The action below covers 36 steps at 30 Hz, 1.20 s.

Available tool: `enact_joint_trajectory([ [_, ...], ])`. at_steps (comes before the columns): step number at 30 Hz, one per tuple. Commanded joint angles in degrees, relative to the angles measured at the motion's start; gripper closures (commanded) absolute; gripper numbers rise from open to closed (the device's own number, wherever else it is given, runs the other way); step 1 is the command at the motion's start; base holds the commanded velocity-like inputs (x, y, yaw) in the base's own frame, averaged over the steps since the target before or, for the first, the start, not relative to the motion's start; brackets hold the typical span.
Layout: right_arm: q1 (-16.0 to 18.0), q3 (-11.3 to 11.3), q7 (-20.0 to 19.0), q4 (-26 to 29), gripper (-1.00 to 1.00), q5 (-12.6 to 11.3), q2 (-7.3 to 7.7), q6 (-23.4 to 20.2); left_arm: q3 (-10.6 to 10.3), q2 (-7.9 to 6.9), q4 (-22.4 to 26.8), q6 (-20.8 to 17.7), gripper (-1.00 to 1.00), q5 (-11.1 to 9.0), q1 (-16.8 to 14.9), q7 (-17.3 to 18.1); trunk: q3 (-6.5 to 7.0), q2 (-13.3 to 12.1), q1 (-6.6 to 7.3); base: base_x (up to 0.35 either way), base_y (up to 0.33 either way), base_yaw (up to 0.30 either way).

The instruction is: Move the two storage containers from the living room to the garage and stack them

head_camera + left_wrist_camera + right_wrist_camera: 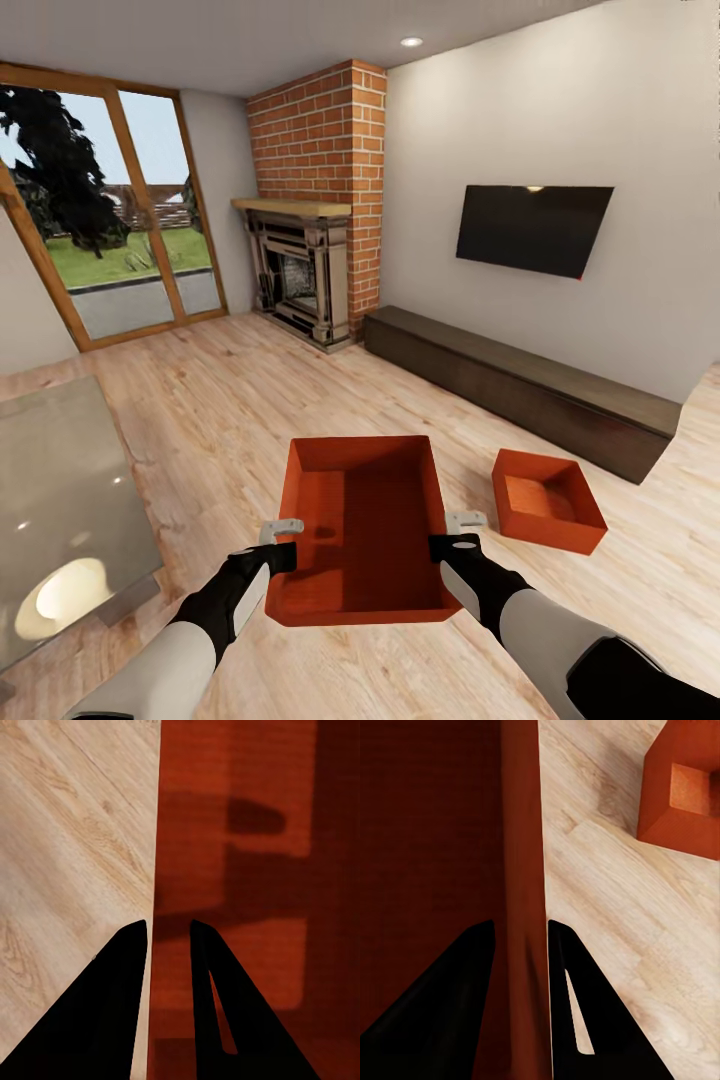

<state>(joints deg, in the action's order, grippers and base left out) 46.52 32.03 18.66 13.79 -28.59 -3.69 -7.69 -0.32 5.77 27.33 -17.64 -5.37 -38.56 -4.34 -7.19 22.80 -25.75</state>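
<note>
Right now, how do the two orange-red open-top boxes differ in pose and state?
The orange-red open-top box between the arms has a gripper on each side wall: the left gripper and the right gripper each straddle a wall. The other orange-red box by the long dark cabinet sits ungripped on the wood floor, turned at an angle. Both share colour, thin walls, no lid.

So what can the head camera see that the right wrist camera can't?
Head view alone: the brick fireplace, the black TV, the long dark cabinet, the glass doors, and both arms at the near container. Right wrist view alone: a close look at the right jaws straddling that container's thin side wall. Both: the near container, the second container beside it, and the wood floor.
</note>
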Motion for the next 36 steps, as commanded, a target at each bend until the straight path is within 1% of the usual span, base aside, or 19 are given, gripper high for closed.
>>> enact_joint_trajectory([
  [1, 0.1, 0.4, 0.8, 0.0, 1.0, 0.4, 0.17, -0.5, 0.1, -0.06, 0.2, -0.5, 1.0, 1.1, 0.0, -0.8, -0.03, 0.1, -0.04, 0.0, 0.0, 0.0],
  [36, 0.1, 0.4, 0.9, 0.0, 1.0, 0.4, 0.17, -0.5, 0.2, -0.06, 0.2, -0.3, 1.0, 1.1, 0.0, -1.0, 3.13, 0.1, -0.04, 0.0, 0.0, 0.0],
])
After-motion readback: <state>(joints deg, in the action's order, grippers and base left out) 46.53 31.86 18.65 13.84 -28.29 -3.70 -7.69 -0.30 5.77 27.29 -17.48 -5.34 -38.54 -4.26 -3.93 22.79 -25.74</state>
